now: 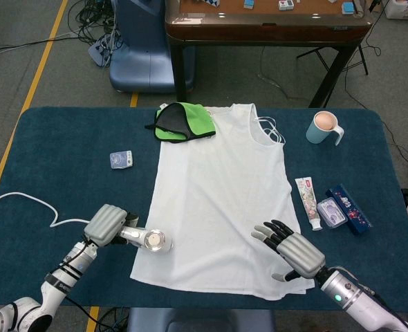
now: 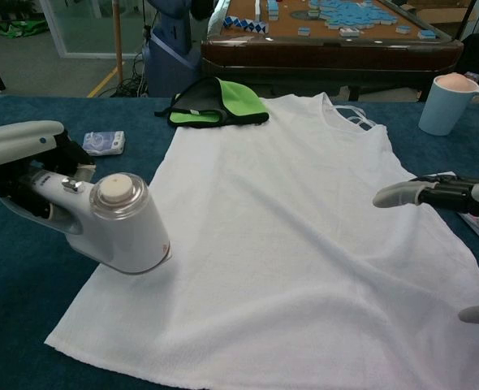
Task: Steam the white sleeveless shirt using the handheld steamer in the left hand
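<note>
Head view, shirt: the white sleeveless shirt (image 1: pixel 221 200) lies flat along the middle of the blue table (image 1: pixel 66 131), neckline toward 12 o'clock, hem toward 6 o'clock.
Head view, left hand: the left hand (image 1: pixel 106 225) is wrapped around the handle of the handheld steamer (image 1: pixel 149 240), whose head is held above the shirt's 7 o'clock hem corner; a white cord (image 1: pixel 24 202) runs off toward 9 o'clock.
Head view, right hand: the right hand (image 1: pixel 294 249) is over the 5 o'clock hem corner, fingers spread apart and holding nothing.
Head view, other items: a green-and-black mask (image 1: pixel 183 122) overlaps the shirt's 11 o'clock shoulder; a blue mug (image 1: pixel 323 127) stands at 2 o'clock; a tube (image 1: pixel 307 201) and a dark blue box (image 1: pixel 348 208) lie at 3 o'clock; a small packet (image 1: pixel 121 160) lies at 9 o'clock.
Chest view, left hand: the left hand (image 2: pixel 20 158) grips the steamer (image 2: pixel 118 225), which is held above the shirt's (image 2: pixel 304 227) 9 o'clock edge, tilted.
Chest view, right hand: the right hand's fingers (image 2: pixel 410 193) are extended above the cloth at 3 o'clock, clear of it, with nothing between them.
</note>
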Controlling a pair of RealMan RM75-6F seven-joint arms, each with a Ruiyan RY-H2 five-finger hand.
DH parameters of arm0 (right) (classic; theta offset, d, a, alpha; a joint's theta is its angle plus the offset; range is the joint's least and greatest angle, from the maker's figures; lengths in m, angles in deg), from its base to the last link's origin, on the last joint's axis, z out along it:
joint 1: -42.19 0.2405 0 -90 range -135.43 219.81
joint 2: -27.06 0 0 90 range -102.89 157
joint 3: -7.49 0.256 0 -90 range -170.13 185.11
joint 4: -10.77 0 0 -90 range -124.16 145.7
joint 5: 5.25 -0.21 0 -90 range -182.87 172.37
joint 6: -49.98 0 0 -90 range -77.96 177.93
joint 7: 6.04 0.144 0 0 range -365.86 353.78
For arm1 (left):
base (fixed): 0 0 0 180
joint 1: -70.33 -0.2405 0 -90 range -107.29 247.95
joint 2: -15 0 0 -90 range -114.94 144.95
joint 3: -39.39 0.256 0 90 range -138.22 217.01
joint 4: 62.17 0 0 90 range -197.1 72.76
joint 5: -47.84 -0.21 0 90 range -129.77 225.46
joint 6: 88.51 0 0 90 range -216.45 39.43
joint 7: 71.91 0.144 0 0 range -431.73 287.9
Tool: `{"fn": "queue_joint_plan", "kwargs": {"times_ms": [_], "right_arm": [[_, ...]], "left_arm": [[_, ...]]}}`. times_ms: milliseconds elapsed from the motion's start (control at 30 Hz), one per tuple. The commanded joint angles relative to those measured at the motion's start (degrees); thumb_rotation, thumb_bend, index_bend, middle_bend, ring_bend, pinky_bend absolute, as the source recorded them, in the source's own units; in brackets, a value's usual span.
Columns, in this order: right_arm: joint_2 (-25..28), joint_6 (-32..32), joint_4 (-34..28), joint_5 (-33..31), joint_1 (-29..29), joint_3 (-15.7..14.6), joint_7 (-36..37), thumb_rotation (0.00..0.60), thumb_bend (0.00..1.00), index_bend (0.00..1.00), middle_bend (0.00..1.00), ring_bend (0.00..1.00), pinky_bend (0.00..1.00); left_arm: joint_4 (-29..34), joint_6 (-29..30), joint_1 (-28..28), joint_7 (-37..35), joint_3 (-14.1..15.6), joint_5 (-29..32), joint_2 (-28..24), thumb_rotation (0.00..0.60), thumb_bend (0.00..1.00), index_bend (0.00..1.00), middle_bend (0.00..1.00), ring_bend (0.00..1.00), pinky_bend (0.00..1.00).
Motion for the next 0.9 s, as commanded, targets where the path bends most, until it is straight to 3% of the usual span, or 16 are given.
{"fn": "queue_joint_plan", "kwargs": {"times_ms": [33, 333, 567, 900], "right_arm": [[3.1, -1.7, -3.0, -0.9, 0.1, 2.1, -2.6, 0.589, 0.13, 0.0, 0.08, 0.0, 0.01], [8.9, -4.4, -8.2, -2.9, -0.9, 5.0, -6.4, 0.558, 0.05, 0.0, 0.08, 0.0, 0.01], [10.8, -4.9, -9.5, -3.2, -1.9, 5.3, -6.6, 0.557, 0.04, 0.0, 0.08, 0.0, 0.01], [11.4, -4.8, -9.2, -3.2, -3.1, 5.4, -6.0, 0.556, 0.04, 0.0, 0.08, 0.0, 0.01]], "left_arm": [[-1.1, 0.4, -1.0, -3.3, -1.9, 2.5, -1.9, 0.6, 0.21, 0.7, 0.78, 0.66, 0.67], [-10.4, -0.3, -2.1, -10.2, -4.6, 5.9, -1.6, 0.6, 0.21, 0.7, 0.77, 0.65, 0.67], [-19.0, -2.6, -2.0, -12.3, -4.7, 6.3, 1.0, 0.6, 0.2, 0.69, 0.75, 0.64, 0.67], [-24.7, -6.2, -1.5, -13.2, -4.3, 6.6, 4.1, 0.6, 0.2, 0.67, 0.73, 0.62, 0.67]]}}
